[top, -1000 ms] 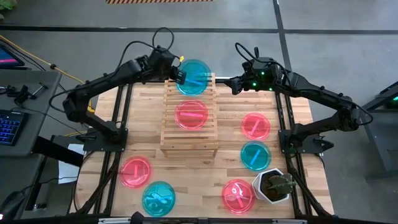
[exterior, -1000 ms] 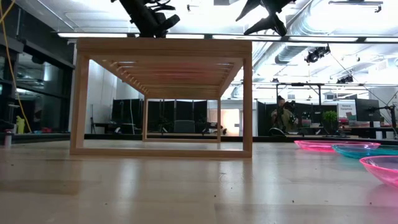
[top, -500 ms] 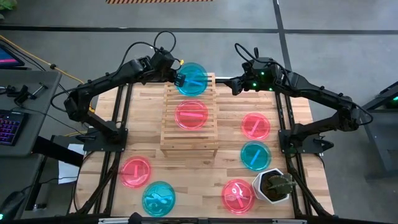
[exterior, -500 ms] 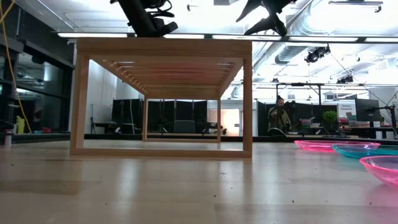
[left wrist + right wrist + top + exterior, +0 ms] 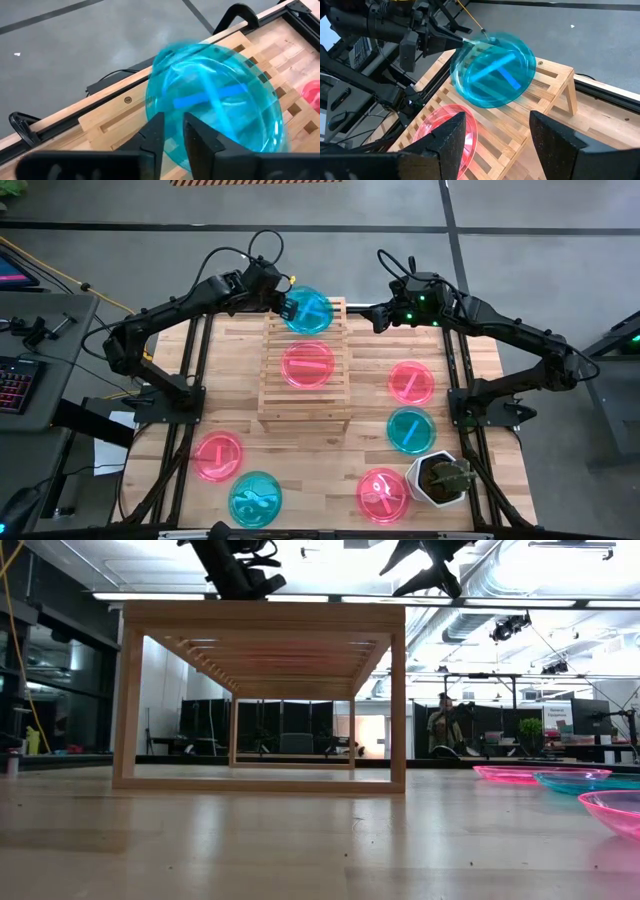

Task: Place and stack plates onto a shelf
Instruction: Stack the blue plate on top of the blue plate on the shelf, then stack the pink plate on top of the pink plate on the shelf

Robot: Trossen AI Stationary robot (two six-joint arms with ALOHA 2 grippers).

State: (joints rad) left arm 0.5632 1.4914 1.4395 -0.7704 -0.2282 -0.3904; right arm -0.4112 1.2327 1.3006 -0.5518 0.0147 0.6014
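Observation:
A teal plate [image 5: 307, 310] shows blurred and tilted over the far end of the shelf [image 5: 305, 405], a slatted wooden rack. My left gripper [image 5: 174, 135] is at the plate's left rim, open by a narrow gap, with the rim in that gap. A pink plate [image 5: 308, 364] lies flat on the slats at the shelf's middle. My right gripper [image 5: 378, 315] hangs open beyond the shelf's far right corner, above the table, with nothing between its fingers [image 5: 455, 135]. My left gripper has the teal plate's rim [image 5: 167, 117] in the gap between its two fingers, which slant down from the table's far left. Whether either finger touches the rim I cannot tell. The plate [image 5: 492, 70] sits tilted over the shelf's far slats.
Pink plates [image 5: 411, 381] [image 5: 218, 456] [image 5: 383, 494] and teal plates [image 5: 410, 429] [image 5: 255, 498] lie on the table around the shelf. A white plant pot [image 5: 438, 478] stands at the near right. The shelf's near half is bare slats.
My left gripper has tipped a little further down at the shelf's far end. The teal plate has shifted slightly toward the shelf's left and near side, and now shows blurred in both wrist views.

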